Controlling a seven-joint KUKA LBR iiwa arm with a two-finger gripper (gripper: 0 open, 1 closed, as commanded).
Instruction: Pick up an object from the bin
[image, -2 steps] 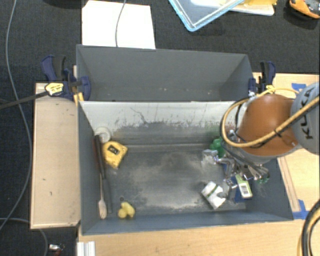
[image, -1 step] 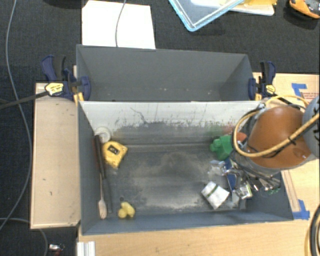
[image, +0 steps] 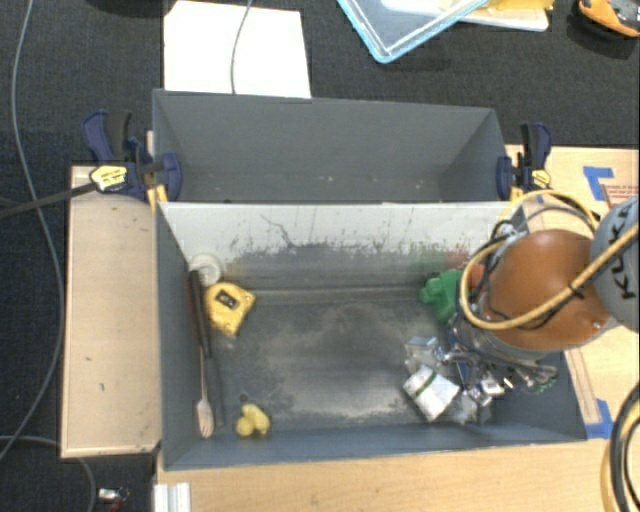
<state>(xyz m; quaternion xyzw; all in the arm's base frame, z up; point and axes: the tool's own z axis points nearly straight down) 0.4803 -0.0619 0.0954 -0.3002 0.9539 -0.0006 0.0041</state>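
Observation:
My gripper (image: 486, 377) is low in the bin's front right corner, mostly hidden under the arm's wrist. Directly at its left lies a crumpled silver and white packet (image: 430, 390), which touches or lies just under the gripper's dark tip. A green lumpy thing (image: 438, 292) sits on the bin floor just behind it, partly covered by the wrist.
A yellow tape measure (image: 227, 306) lies at the left. Beside it, a long thin brush (image: 200, 350) runs along the left wall, with a small white round thing (image: 205, 268) at its far end. A small yellow thing (image: 251, 421) sits front left.

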